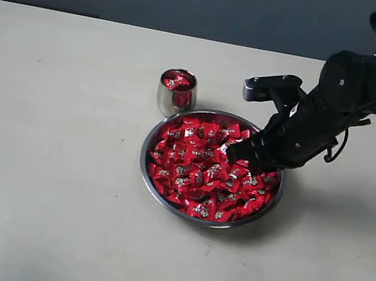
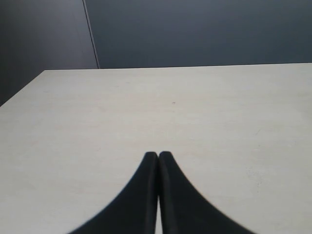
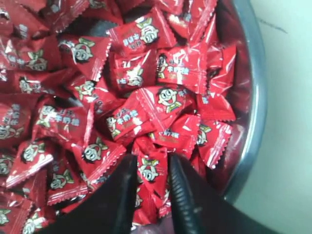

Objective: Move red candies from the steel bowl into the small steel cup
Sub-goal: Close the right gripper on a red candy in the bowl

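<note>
The steel bowl [image 1: 144, 153] sits mid-table, heaped with red candies [image 1: 200, 175]. Just behind its far-left rim stands the small steel cup [image 1: 176, 97], with a few red candies showing inside it. My right gripper [image 1: 245, 154] reaches down into the right part of the bowl. In the right wrist view its two black fingers [image 3: 179, 180] are part open over one red candy [image 3: 148, 170] lying on the pile, close to the bowl's rim [image 3: 254, 97]. My left gripper [image 2: 158, 155] is shut and empty over bare table; it does not show in the exterior view.
The pale tabletop [image 1: 47, 160] spreads wide around the bowl and cup. A dark wall runs behind the table's far edge [image 1: 121, 22]. The right arm's bulky black body [image 1: 355, 89] hangs over the table right of the bowl.
</note>
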Robot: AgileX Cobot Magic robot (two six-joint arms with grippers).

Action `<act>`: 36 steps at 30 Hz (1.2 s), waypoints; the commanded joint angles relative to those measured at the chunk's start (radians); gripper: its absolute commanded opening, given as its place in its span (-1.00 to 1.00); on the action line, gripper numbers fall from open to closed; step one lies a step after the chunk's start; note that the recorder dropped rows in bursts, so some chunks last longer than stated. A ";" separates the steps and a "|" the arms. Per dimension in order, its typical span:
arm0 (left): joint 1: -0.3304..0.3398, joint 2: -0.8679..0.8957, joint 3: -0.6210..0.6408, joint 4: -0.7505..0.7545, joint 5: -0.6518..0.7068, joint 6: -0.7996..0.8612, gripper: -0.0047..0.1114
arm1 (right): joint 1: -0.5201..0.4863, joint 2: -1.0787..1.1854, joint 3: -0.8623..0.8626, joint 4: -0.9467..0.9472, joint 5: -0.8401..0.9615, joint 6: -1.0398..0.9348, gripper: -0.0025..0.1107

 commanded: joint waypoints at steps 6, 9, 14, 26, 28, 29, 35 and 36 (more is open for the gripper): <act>-0.005 -0.004 0.004 0.006 -0.002 -0.003 -0.91 | -0.004 0.048 -0.043 -0.012 0.072 -0.006 -0.52; -0.005 -0.004 0.004 0.006 -0.002 -0.003 -0.91 | -0.004 0.053 -0.043 -0.012 0.072 -0.006 -0.52; -0.005 -0.004 0.004 0.006 -0.002 -0.003 -0.91 | -0.004 0.055 -0.043 -0.013 0.070 -0.006 -0.52; -0.005 -0.004 0.004 0.006 -0.002 -0.003 -0.91 | -0.004 0.055 -0.043 -0.036 0.048 -0.006 -0.52; -0.005 -0.004 0.004 0.006 -0.002 -0.003 -0.91 | -0.004 0.057 -0.043 -0.036 0.044 -0.006 -0.52; -0.005 -0.004 0.004 0.006 -0.002 -0.003 -0.91 | -0.004 0.059 -0.043 -0.036 0.042 -0.006 -0.52; -0.005 -0.004 0.004 0.006 -0.002 -0.003 -0.91 | -0.004 0.089 -0.043 -0.032 0.046 -0.006 -0.52; -0.005 -0.004 0.004 0.006 -0.002 -0.003 -0.91 | -0.004 0.098 -0.043 -0.025 0.046 -0.006 -0.52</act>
